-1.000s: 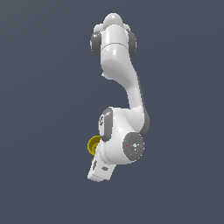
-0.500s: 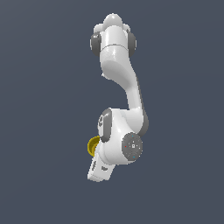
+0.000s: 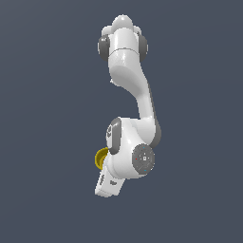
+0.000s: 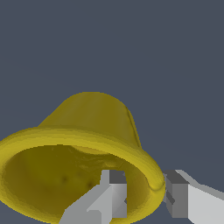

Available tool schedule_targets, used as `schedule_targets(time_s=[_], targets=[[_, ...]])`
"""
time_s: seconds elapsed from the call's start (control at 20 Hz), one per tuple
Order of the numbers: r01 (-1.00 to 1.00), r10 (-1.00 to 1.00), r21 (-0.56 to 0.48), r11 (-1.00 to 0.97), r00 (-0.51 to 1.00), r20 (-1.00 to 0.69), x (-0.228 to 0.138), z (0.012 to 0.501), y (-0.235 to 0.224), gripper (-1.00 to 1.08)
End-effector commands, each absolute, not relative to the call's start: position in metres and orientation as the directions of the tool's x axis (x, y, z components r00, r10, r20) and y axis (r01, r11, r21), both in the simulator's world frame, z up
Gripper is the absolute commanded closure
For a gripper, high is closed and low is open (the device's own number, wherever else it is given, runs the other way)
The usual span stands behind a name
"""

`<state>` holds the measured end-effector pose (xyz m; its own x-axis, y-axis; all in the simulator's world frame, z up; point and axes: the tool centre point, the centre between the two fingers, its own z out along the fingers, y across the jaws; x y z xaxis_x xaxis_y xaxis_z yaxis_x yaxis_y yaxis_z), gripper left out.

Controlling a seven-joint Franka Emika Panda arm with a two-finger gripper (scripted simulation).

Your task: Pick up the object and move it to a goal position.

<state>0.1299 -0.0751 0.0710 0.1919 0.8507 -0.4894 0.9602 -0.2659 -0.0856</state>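
— Looking from the exterior view's left, you find the yellow cup (image 3: 100, 158) tucked against the arm (image 3: 135, 156).

— And the pincer (image 4: 142, 197)?

— Clenched on the cup's rim (image 4: 151, 175): one finger (image 4: 113, 192) inside the mouth, the other outside. The cup's long axis runs away from the wrist, base farthest. No goal marker shows.

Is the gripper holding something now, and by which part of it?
Yes: the gripper pinches the mustard-yellow tapered cup by its rim wall, one finger inside, one outside.
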Motion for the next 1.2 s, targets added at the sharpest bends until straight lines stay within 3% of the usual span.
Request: schedule_targets(time_s=[0.0,0.65,1.15], targets=[[0.96,0.851,-0.085,-0.266,0.192,-0.49,0.13,0.071,-0.075,1.08],[0.96,0.851,-0.085,-0.266,0.192,-0.49,0.12,0.101,-0.084,1.08],[0.96,0.851,-0.085,-0.266,0.192,-0.49,0.095,0.178,-0.107,1.08]])
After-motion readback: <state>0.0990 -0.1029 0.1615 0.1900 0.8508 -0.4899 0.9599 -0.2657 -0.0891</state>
